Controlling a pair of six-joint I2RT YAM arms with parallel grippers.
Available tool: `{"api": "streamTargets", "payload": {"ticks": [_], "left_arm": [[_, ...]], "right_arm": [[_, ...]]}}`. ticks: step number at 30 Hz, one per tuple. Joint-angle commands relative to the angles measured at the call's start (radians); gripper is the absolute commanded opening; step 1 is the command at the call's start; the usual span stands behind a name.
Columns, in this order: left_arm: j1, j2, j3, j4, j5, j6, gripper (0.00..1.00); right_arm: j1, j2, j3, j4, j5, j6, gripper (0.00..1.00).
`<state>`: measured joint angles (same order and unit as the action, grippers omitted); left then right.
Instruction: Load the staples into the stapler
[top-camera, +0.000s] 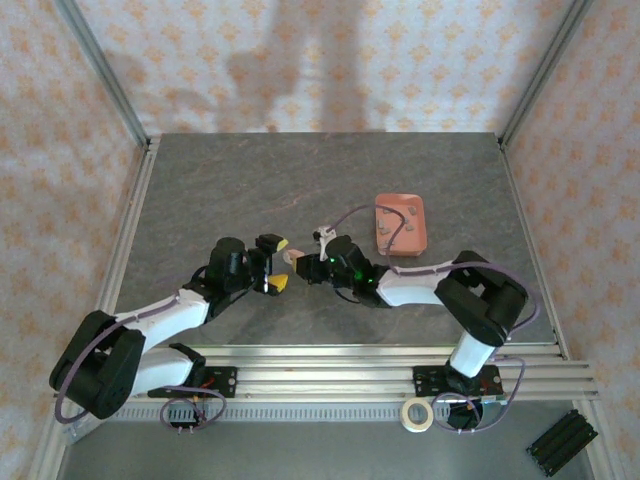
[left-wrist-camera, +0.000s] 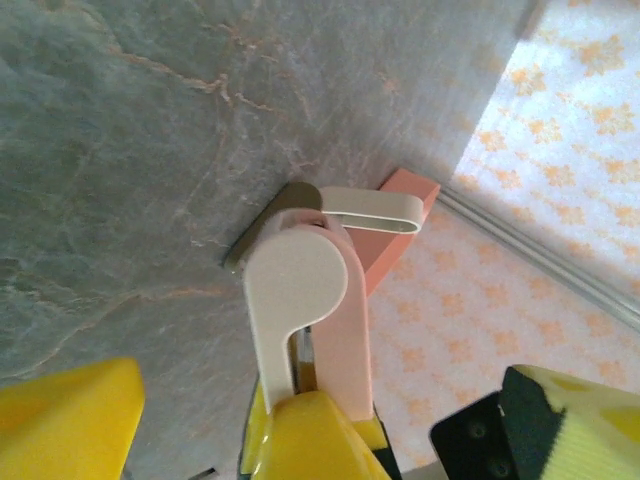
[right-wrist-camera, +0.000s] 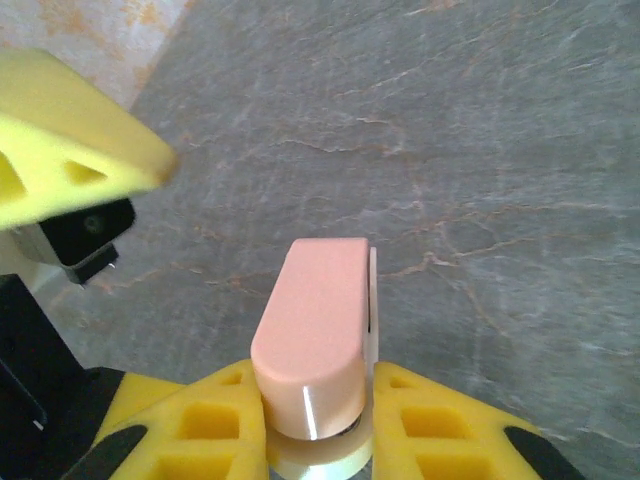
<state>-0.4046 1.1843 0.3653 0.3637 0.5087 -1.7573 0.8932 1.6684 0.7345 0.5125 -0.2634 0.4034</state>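
Nearest the arm bases, the left tool was seen with its yellow fingers spread wide and nothing gripped between them. Just beside it, above the middle of the tabletop, the right tool was closed narrowly on the stapler. The stapler was clamped at one end, with its rounded pink nose pointed toward the left tool. Farther back on the right, the salmon-pink tray was set down, and small pale strips, taken as the staples, could be made out inside it.

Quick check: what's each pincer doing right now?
Left pincer: open.
Right pincer: closed on the stapler.
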Motion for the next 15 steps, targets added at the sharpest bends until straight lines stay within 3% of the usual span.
{"api": "streamTargets", "payload": {"ticks": [1, 15], "left_arm": [[-0.002, -0.040, 0.002, -0.119, -0.034, 0.077, 1.00], [-0.003, -0.152, 0.029, -0.466, -0.157, 0.276, 1.00]], "right_arm": [[-0.002, -0.042, -0.019, -0.089, 0.077, -0.100, 0.22], [-0.002, -0.078, -0.071, -0.241, 0.161, -0.268, 0.23]]}}
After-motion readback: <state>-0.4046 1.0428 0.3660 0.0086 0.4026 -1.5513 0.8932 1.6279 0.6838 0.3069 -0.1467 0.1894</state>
